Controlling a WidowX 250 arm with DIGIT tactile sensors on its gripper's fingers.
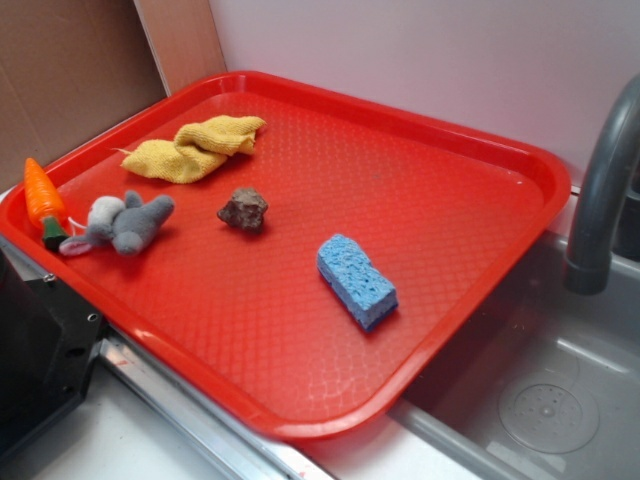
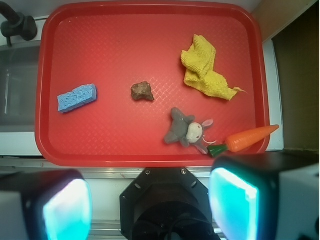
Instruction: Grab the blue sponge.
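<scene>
The blue sponge [image 1: 357,280] lies flat on the red tray [image 1: 470,150], toward its right front; in the wrist view it [image 2: 77,97] lies at the tray's left side. My gripper [image 2: 150,205] shows only in the wrist view, high above and off the tray's near edge. Its two fingers are wide apart with glowing cyan pads [image 2: 67,210], and nothing is between them. The gripper does not show in the exterior view.
On the tray [image 2: 150,30] lie a brown rock [image 2: 142,91], a grey plush mouse [image 2: 186,128], an orange toy carrot [image 2: 247,138] and a yellow cloth [image 2: 205,70]. A grey sink [image 1: 560,400] with a dark faucet [image 1: 600,200] borders the tray. The black robot base [image 2: 167,205] sits below.
</scene>
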